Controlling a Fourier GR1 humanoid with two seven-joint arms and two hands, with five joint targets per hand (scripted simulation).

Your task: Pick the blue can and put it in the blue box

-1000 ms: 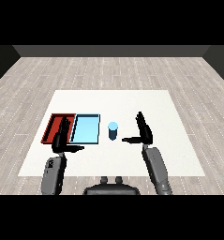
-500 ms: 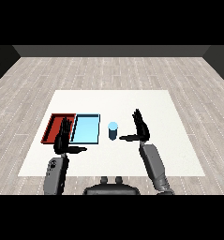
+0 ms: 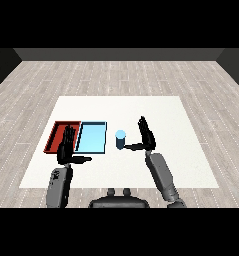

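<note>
right hand (image 3: 147, 136): slid in left over the last second, now just beside the blue can (image 3: 120, 140), fingers straight up and thumb reaching toward it, not wrapped round yet
blue can: upright on the counter (image 3: 191, 125), just right of the blue tray (image 3: 92, 137)
left hand (image 3: 67, 148): fingers released, hanging over the red tray (image 3: 56, 135)
next: looks like closing on the can

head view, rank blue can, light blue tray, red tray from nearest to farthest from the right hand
From the right hand:
1. blue can, just to its left, by the thumb
2. light blue tray, left of the can
3. red tray, farthest left
</note>
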